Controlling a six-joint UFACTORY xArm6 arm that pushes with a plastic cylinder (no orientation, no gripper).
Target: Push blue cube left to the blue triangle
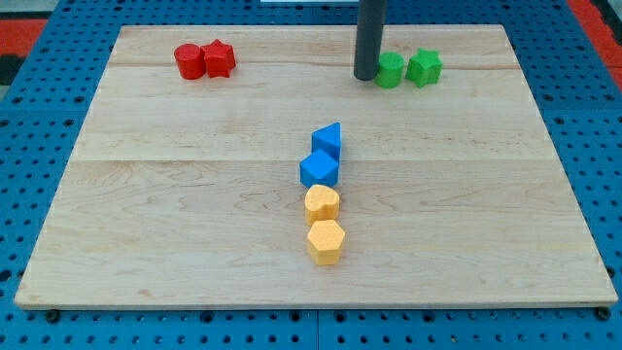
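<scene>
The blue cube (319, 170) sits near the board's middle, touching the blue triangle (328, 140), which lies just above it and slightly to the view's right. My tip (365, 76) is near the view's top, right of centre, well above both blue blocks. It stands just left of a green cylinder (390, 70) and seems to touch it.
A green star (424, 67) lies right of the green cylinder. A red cylinder (190, 61) and a red star (220, 58) sit at the top left. Two yellow blocks (322, 203) (326, 241) line up below the blue cube. The wooden board (146, 194) lies on a blue pegboard.
</scene>
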